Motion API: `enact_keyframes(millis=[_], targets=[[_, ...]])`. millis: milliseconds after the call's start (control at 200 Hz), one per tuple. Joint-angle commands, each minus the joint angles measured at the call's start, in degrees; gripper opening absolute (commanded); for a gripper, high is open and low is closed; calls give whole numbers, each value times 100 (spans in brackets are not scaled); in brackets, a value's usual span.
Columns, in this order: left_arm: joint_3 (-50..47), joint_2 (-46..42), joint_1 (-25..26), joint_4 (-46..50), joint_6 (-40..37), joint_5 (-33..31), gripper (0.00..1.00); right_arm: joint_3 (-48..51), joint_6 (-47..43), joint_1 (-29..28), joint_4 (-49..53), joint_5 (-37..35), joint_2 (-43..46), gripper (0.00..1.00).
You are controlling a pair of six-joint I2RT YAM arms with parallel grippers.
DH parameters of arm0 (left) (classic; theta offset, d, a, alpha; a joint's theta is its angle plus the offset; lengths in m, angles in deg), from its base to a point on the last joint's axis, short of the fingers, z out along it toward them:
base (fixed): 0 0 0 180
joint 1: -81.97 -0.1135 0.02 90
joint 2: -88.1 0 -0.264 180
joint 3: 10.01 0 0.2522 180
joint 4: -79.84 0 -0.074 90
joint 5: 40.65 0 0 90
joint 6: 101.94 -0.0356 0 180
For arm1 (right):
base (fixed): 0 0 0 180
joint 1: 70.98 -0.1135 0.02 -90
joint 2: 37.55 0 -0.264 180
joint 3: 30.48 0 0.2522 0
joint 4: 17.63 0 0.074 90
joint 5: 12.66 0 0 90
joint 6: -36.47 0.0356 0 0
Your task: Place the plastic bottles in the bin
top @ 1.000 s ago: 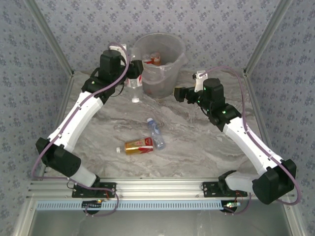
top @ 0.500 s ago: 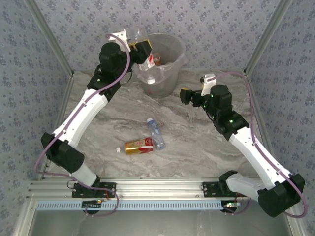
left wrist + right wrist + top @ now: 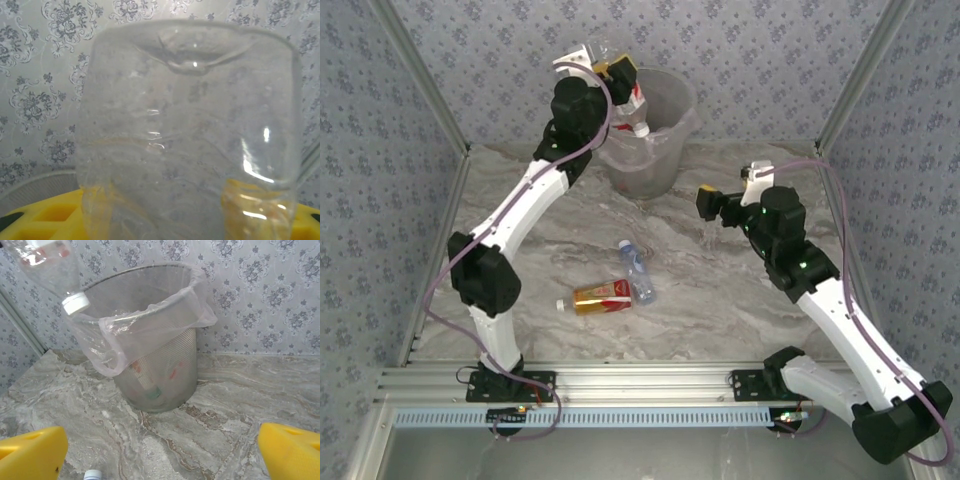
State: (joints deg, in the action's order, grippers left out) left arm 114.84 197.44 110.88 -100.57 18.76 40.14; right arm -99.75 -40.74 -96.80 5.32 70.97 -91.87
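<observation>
My left hand (image 3: 620, 72) grips a clear bottle (image 3: 638, 112) at upper centre, long axis tilted, white cap (image 3: 642, 128) pointing down into the bin (image 3: 665, 160). My right hand (image 3: 706, 203), right of centre over the counter (image 3: 720, 290), gapes wide, empty.

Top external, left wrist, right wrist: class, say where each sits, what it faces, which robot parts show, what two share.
Top external: above, behind the bases, looking down on table; left arm, right arm show.
Left wrist: raised, facing wallpaper; bottle between left fingers.
Right wrist: low, facing bin; right fingers apart.
Shared: top and right wrist both show bin and bottle.
</observation>
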Motion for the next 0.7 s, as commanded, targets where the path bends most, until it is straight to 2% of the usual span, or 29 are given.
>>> enact_keyframes(millis=[0,205,435,500,695], targets=[[768,375,-105,-445,-187,-138,56,64,143,-19,132,-186,178,100],[2630,1566,-108,193,-15,124,58,136,196,-13,250,-257,253,100],[6004,3743,-76,1410,84,-281,59,249,311,-15,299,-251,300,100],[6135,3957,-66,1319,154,-390,60,281,320,-16,349,-264,319,100],[5449,4041,-40,784,365,-403,67,321,315,-17,498,-339,379,100]])
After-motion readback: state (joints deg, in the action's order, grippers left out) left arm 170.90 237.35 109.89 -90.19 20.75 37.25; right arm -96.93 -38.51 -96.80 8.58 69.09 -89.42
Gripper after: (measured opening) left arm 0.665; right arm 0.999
